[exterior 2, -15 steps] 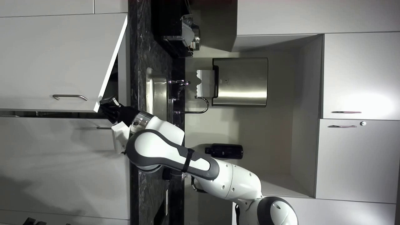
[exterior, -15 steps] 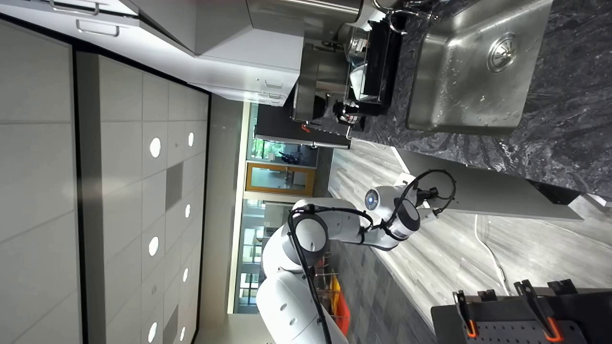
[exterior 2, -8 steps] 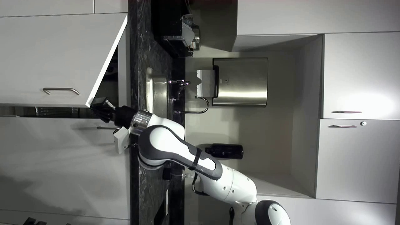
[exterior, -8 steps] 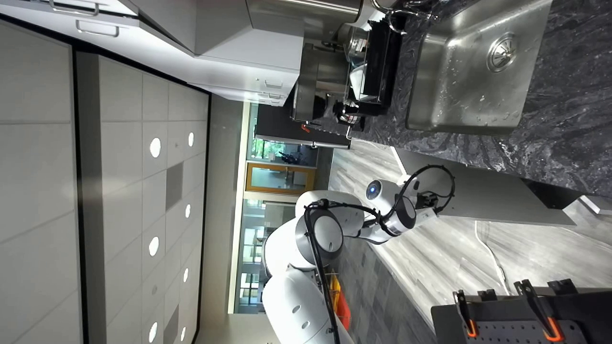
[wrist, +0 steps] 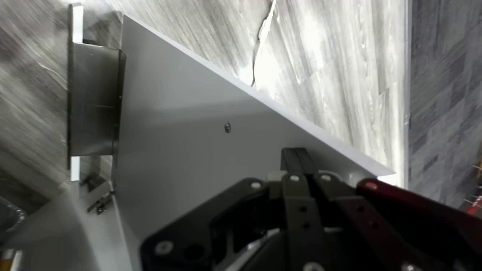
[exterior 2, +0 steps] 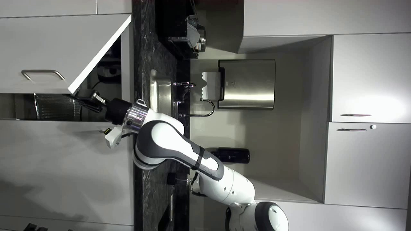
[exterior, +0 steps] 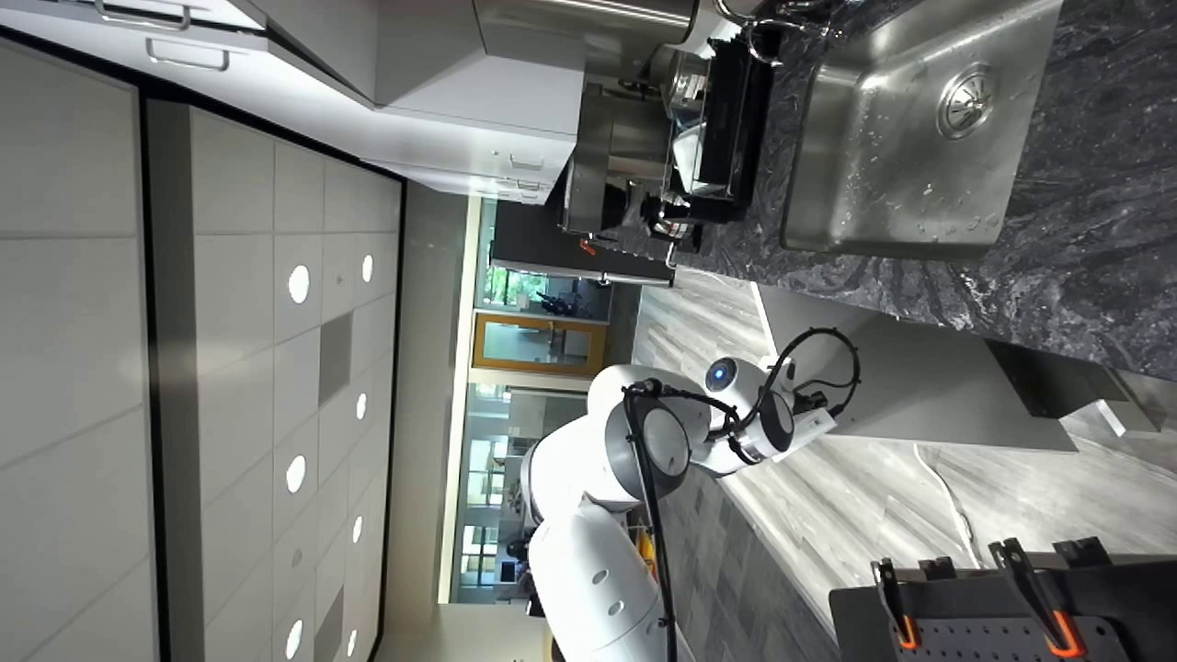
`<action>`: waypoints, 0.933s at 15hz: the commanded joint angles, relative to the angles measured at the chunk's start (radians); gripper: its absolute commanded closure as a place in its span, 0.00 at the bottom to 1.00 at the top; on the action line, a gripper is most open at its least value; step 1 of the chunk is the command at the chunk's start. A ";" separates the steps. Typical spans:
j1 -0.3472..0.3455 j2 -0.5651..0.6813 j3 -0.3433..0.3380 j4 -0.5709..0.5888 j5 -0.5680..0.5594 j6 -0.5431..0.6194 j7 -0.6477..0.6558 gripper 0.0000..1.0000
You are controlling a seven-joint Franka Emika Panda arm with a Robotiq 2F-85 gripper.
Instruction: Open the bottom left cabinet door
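Observation:
The cabinet door point(exterior 2: 41, 51) is a pale grey panel with a bar handle point(exterior 2: 43, 71). It stands well open in both exterior views, as a grey panel point(exterior: 938, 386) beside the counter. Its plain grey inner face point(wrist: 180, 113) fills the middle of the wrist view. My gripper point(exterior 2: 77, 95) is inside the opening at the door's free edge, with its tips behind the door. In the wrist view the gripper point(wrist: 299, 150) has its two fingers together with nothing between them. They lie against or very close to the inner face; exact contact is hard to tell.
The neighbouring cabinet door point(exterior 2: 64, 166) is closed. A ribbed silver tray point(exterior 2: 57, 107) and a dark object point(exterior 2: 109, 72) show inside the cabinet. The dark stone counter point(exterior: 1085, 239) with the steel sink point(exterior: 910, 184) borders the opening. A thin cable point(wrist: 260, 41) lies on the floor.
The door has swung further open and its gap has widened, showing more of the inside. My gripper has moved outward along with the door's free edge, staying shut.

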 commanded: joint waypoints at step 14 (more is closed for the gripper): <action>0.073 0.319 0.176 0.223 -0.130 0.082 -0.196 1.00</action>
